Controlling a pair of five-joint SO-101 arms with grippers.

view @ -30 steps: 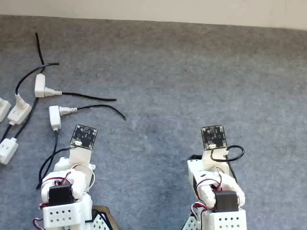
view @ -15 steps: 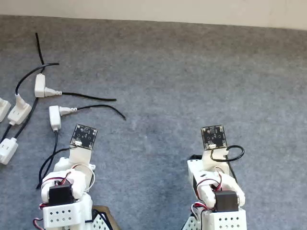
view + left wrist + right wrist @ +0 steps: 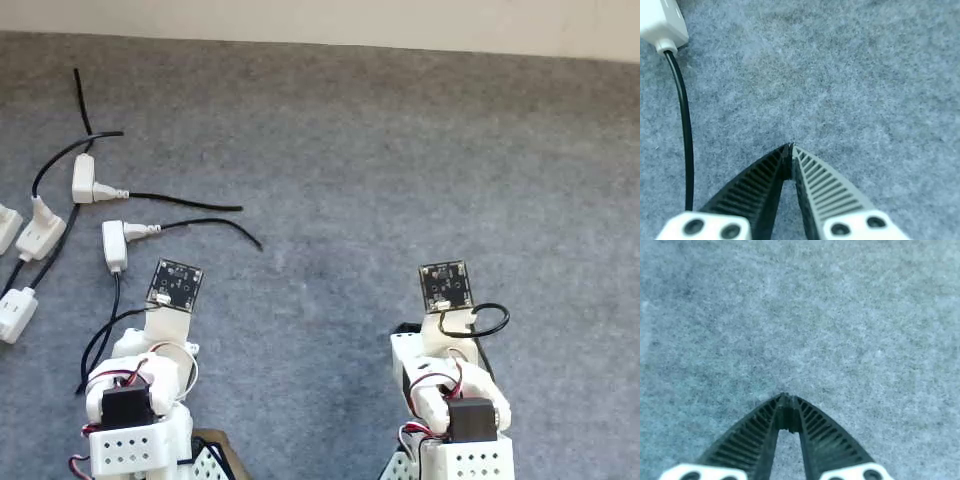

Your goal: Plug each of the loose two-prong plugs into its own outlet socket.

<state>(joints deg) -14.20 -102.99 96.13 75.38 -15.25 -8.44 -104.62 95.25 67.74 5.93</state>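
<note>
Left gripper (image 3: 791,150) tips were pressed together on nothing over the grey mat (image 3: 400,170); right gripper (image 3: 788,399) the same. Nearest white plug (image 3: 114,244) lay at 10 o'clock from the left wrist, its black cord (image 3: 118,295) running alongside that arm; second plug (image 3: 83,180) lay beyond, nearer 11 o'clock.

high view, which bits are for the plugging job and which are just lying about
Job: upper white connector; lower white connector; white connectors at the left edge; black cords; left hand and right hand, both shut.
Lying about: grey mat; looped cable on the right arm.
</note>
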